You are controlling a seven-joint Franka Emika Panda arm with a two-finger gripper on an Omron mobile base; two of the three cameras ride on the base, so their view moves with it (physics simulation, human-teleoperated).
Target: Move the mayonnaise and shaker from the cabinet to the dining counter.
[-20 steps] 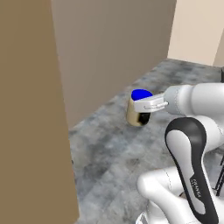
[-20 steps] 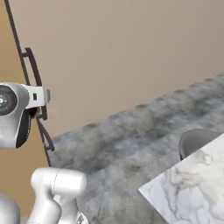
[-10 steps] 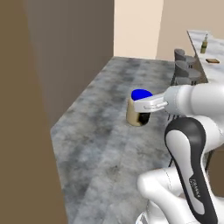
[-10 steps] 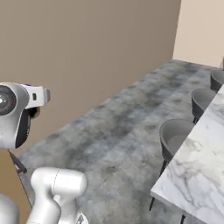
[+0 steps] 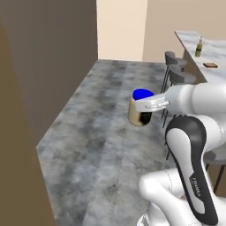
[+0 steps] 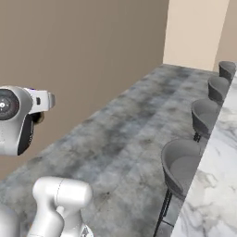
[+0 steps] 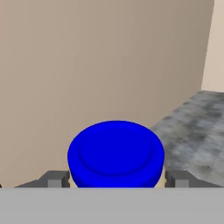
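Blue lid up top, cream body, dark label too small to read: the mayonnaise (image 5: 140,108) hangs in mid-air above the grey floor (image 5: 101,132). On the arm, "FRANKA" reads. Gripper (image 5: 142,106) clamps the jar, fingers (image 7: 54,179) wide on both sides. Dining counter (image 5: 204,53) and stools (image 6: 183,169) lie beyond.

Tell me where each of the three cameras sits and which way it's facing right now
Left base view: behind the arm's left, looking forward over the floor; the arm carries the mayonnaise in its gripper, dining counter beyond.
Right base view: behind the arm's right, facing stools along the counter; arm at left.
Hand view: on the hand, looking along the gripper at the jar's blue lid.
Both base views share the stools and counter.
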